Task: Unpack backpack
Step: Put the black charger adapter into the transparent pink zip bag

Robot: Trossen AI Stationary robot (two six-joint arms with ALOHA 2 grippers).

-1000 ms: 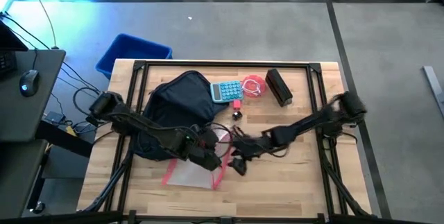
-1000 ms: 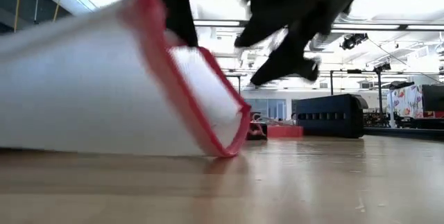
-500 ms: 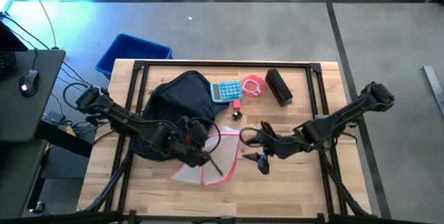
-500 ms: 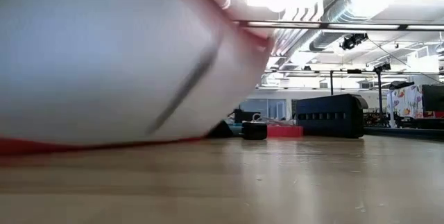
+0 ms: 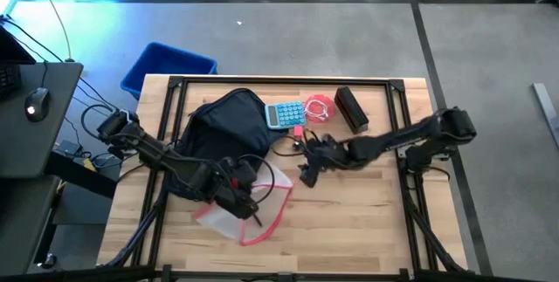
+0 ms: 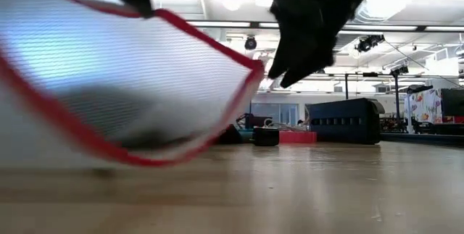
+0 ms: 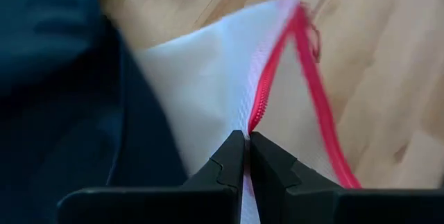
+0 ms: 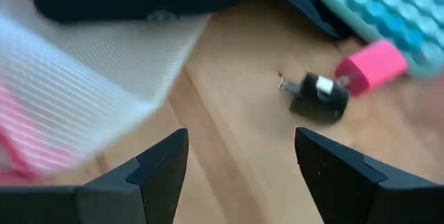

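The dark navy backpack lies on the table's left half, its bottom toward the left edge. In front of it hangs a white mesh pouch with a red zipper edge, also seen large in the low view. My left gripper is shut on the pouch, right beside the backpack's near side. My right gripper hovers open over bare wood at mid-table, right of the pouch, holding nothing. Ahead of it lie a small black clip and a pink piece. My left gripper pinches the pouch at its red zipper line, between its two fingertips. The fingers slant down from the table's left side. The pouch hangs tilted below them, mostly raised, its low red edge just at the tabletop.
At the table's far middle sit a teal calculator, a coiled white cable on a round red-pink case and a black rectangular box. A blue bin stands on the floor past the far left corner. Bare wood lies along the near and right sides.
My left gripper has risen a little and drawn the pouch toward the table's left, tipping it; the pouch has come up off the table and turned about. My right gripper, staying open, has swung right away from the pouch, then toward the far edge, near the small clip.
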